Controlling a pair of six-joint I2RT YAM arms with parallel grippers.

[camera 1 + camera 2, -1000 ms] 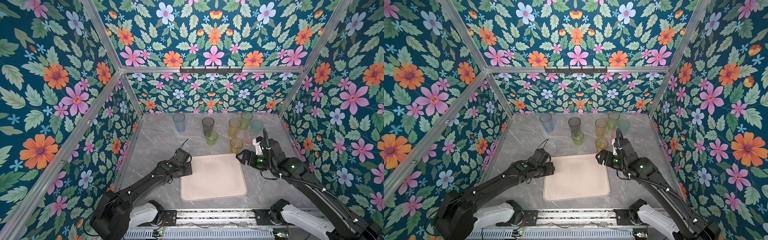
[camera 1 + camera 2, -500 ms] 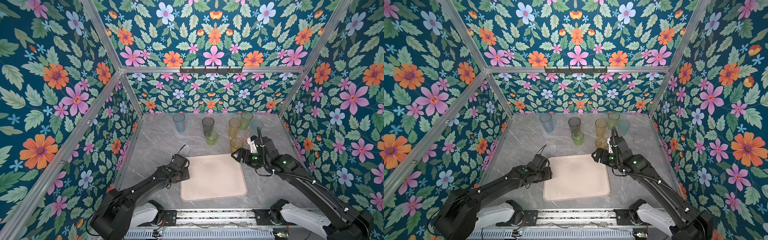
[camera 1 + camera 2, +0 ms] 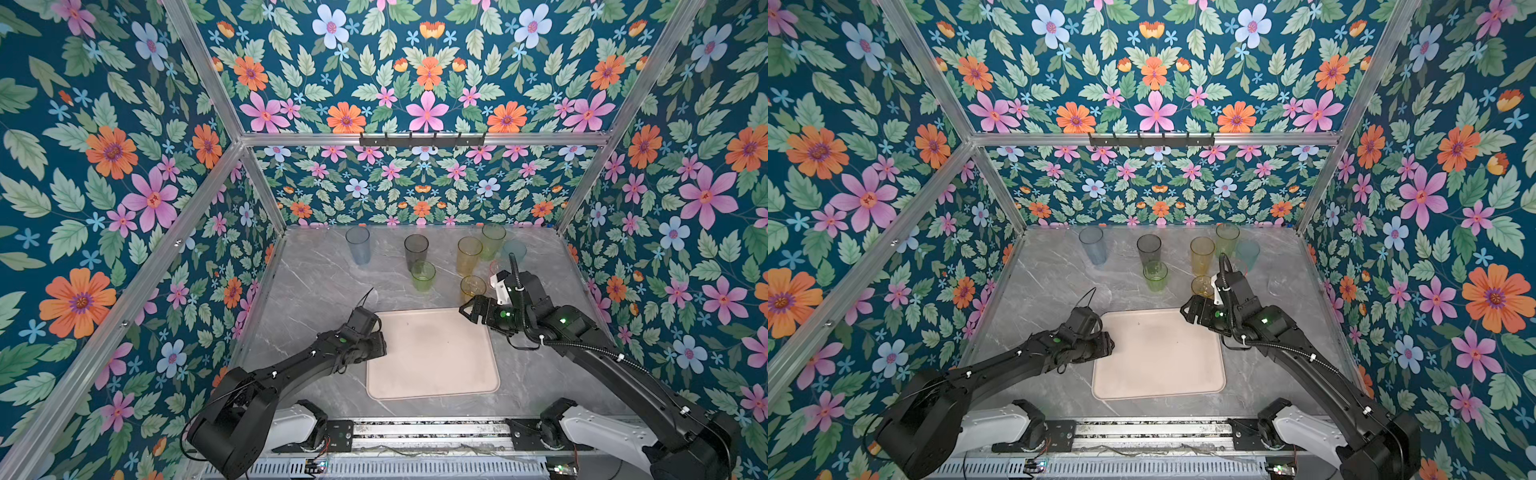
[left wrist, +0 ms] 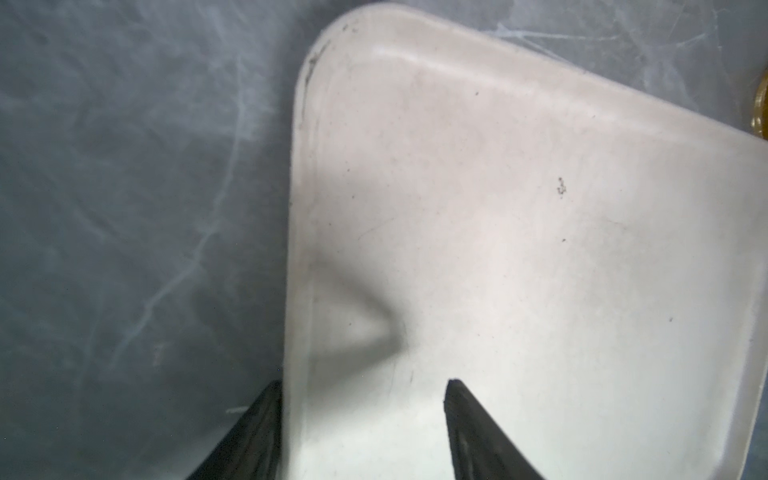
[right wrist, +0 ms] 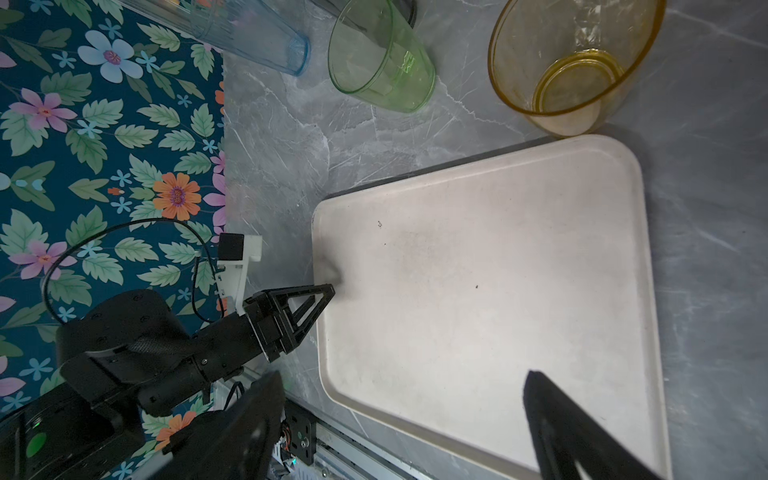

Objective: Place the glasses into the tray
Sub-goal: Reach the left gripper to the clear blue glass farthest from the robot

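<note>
The beige-pink tray (image 3: 432, 353) (image 3: 1158, 353) lies flat at the table's front middle with nothing in it. My left gripper (image 3: 382, 343) (image 4: 365, 383) is open and straddles the tray's (image 4: 498, 249) left rim, one finger outside it and one over the tray floor. My right gripper (image 3: 467, 309) (image 5: 403, 374) hangs open and holds nothing above the tray's (image 5: 498, 291) far right corner. Just behind it stands a short amber glass (image 3: 472, 286) (image 5: 573, 70). Further glasses stand upright behind the tray: blue (image 3: 358, 245), smoke grey (image 3: 416, 251), short green (image 3: 423, 275), tall amber (image 3: 469, 255), tall green (image 3: 493, 241) and teal (image 3: 513, 251).
Floral walls close in the grey marble table (image 3: 316, 282) on three sides. A metal rail (image 3: 415, 432) runs along the front edge between the two arm bases. A pink glass is mostly hidden behind my right arm.
My left gripper has stayed at the tray's left rim. My right gripper has slid left, from beside the short amber glass to over the tray's far right corner.
</note>
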